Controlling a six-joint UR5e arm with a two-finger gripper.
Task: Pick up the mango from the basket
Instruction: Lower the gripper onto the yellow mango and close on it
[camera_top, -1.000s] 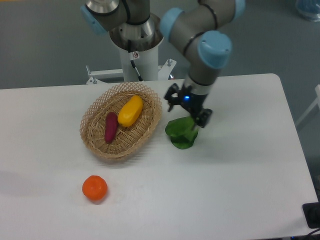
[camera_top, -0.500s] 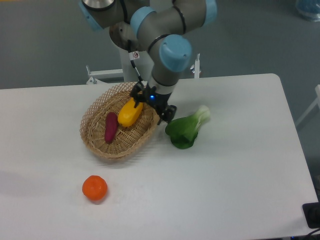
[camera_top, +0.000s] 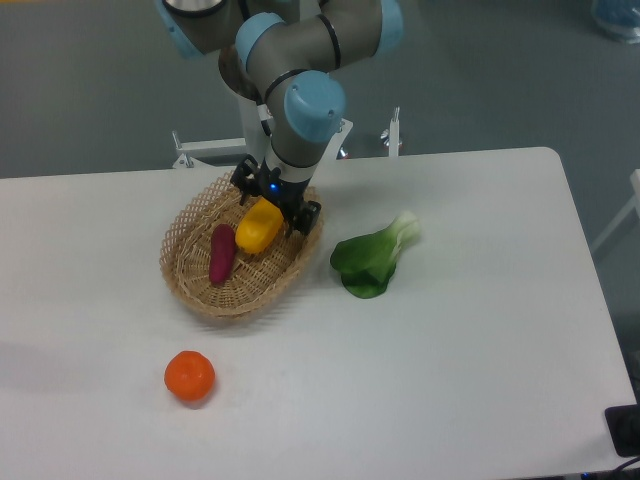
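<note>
One grey robot arm with pale blue joint caps reaches down over the oval tan wicker basket left of centre on the white table. Its black two-finger gripper sits directly above the far end of the smooth yellow mango, its fingers spread to either side of the fruit; whether they touch it cannot be told. The mango lies inside the basket, beside a slim dark purple-red vegetable. Just right of the basket rests a green leafy vegetable with a pale stem. Nearer the camera, a round orange fruit sits alone on the table.
</note>
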